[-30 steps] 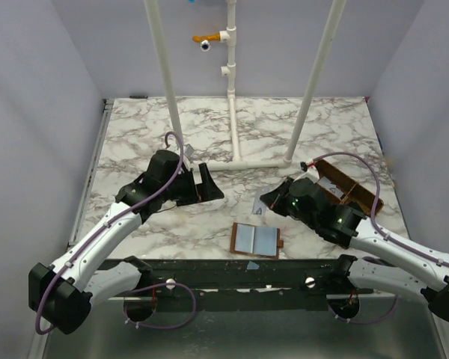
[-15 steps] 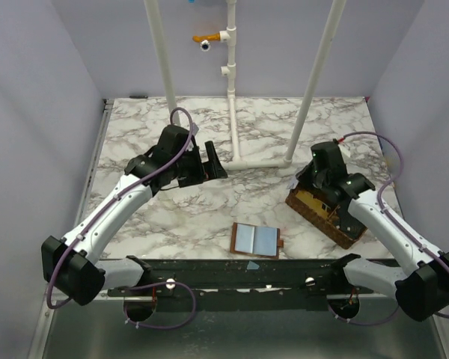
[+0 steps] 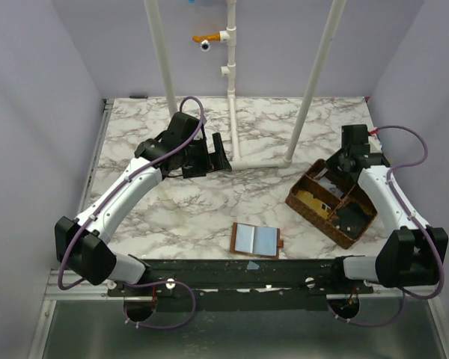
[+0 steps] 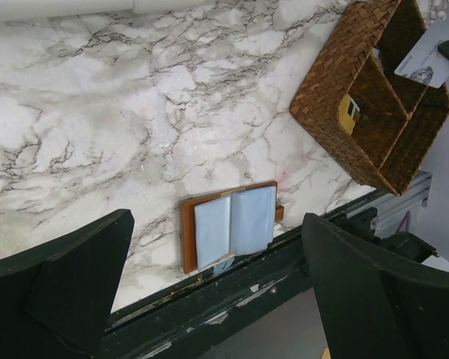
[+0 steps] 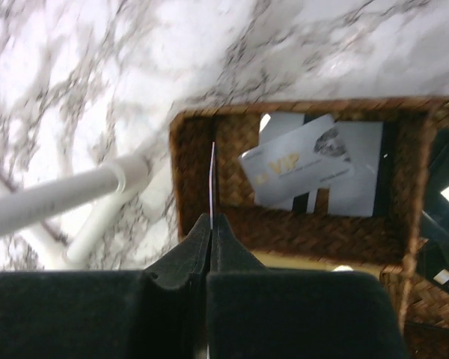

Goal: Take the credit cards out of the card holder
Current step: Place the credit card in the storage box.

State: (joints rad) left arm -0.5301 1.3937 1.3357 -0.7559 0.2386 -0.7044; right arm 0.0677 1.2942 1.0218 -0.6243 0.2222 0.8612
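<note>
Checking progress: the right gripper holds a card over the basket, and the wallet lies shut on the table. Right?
No. The wallet lies open, pockets up, as the left wrist view shows. The right gripper does hold a card over the basket.

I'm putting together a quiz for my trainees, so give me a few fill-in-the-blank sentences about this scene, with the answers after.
1. The card holder lies ____ on the table, pockets facing up.
2. The right gripper is ____ on a thin card above the woven basket.
3. The left gripper holds ____.
4. A pale card lying in the basket reads ____.
Missing words: open; shut; nothing; VIP.
</note>
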